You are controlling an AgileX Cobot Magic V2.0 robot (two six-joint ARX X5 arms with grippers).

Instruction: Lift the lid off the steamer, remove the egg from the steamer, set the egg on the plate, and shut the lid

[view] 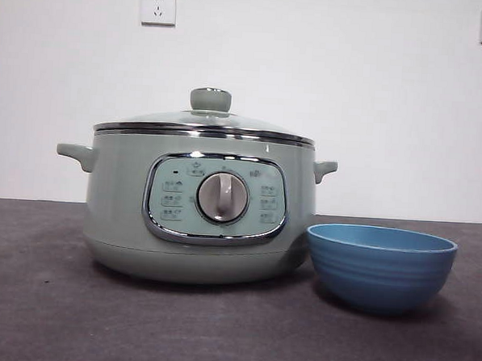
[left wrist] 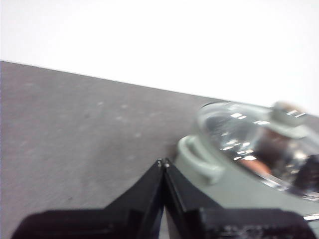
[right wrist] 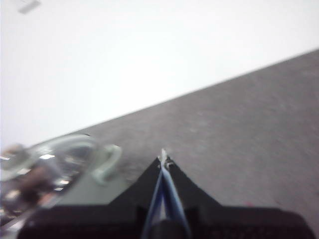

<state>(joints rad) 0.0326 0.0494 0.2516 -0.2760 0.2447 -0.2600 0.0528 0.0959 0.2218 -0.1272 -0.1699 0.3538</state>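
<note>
Lid [view: 205,122] seated on steamer [view: 197,210]; blue bowl [view: 380,267] just beside it. Left hand [left wrist: 164,162] and right hand [right wrist: 163,158] both closed, empty, flanking steamer. Open first, then pinch knob [view: 210,99] centrally, lift straight.

A: Steamer [view: 197,210] upright on dark table [view: 40,315], control panel and grey dial [view: 221,197] facing camera.
B: Lid [view: 205,124]?
A: Seated on the rim, sage knob [view: 210,99] on top.
B: Blue ribbed plate [view: 380,267]?
A: On the table just beside the steamer's base, toward the right side handle [view: 325,169]. Two wall sockets [view: 158,6] behind. No arms in view.
</note>
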